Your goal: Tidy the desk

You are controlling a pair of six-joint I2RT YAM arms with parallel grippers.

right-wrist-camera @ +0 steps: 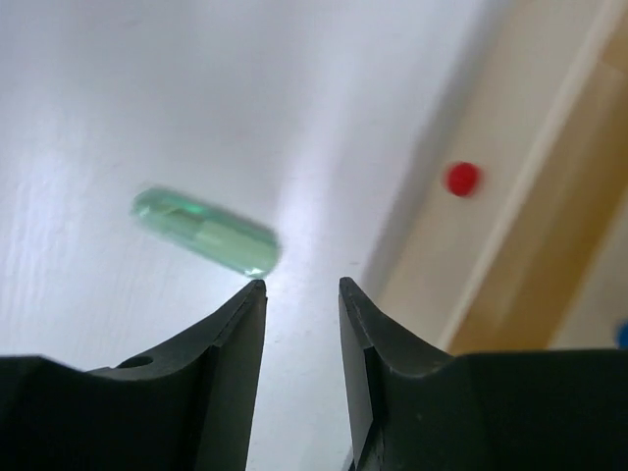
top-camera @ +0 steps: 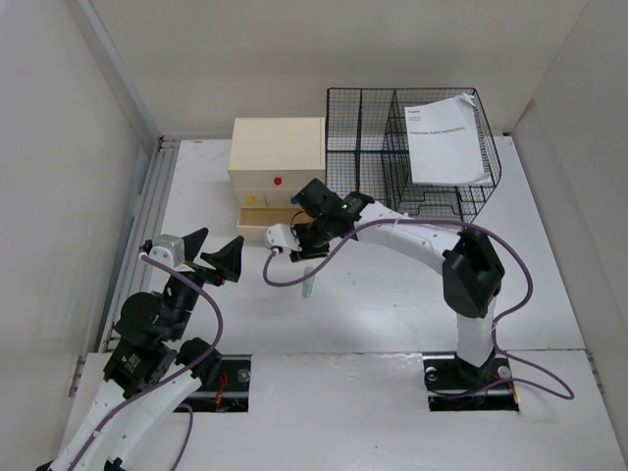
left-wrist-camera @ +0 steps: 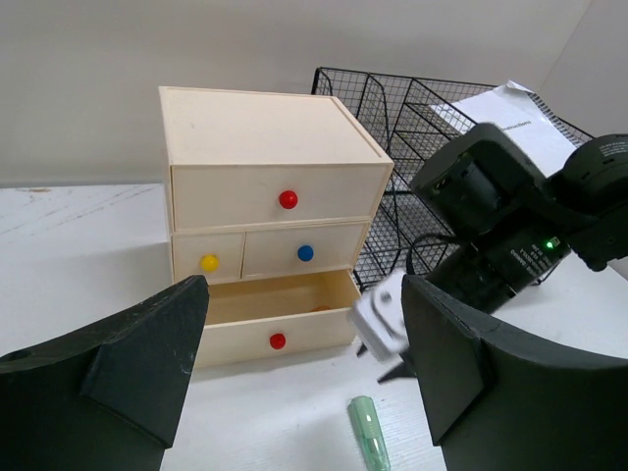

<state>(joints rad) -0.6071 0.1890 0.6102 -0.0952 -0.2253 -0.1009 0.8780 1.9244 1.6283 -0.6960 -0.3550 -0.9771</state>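
This is a robotics lab test cell. Plain white panels (top-camera: 59, 147) wall in the desk (top-camera: 392, 304). A left arm (top-camera: 147, 329) and a right arm (top-camera: 473, 275) are bolted at its near edge.

Top camera looks steeply down from above the near edge over the whole desk (top-camera: 392, 304). Left wrist looks level at the drawer box (left-wrist-camera: 265, 196); right wrist hovers close above a green tube (right-wrist-camera: 206, 231) (seen by all three).

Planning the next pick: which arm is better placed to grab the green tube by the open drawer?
Right. The right claw hovers close by the green tube, jaws apart and empty; the left claw, also open, sits farther off.
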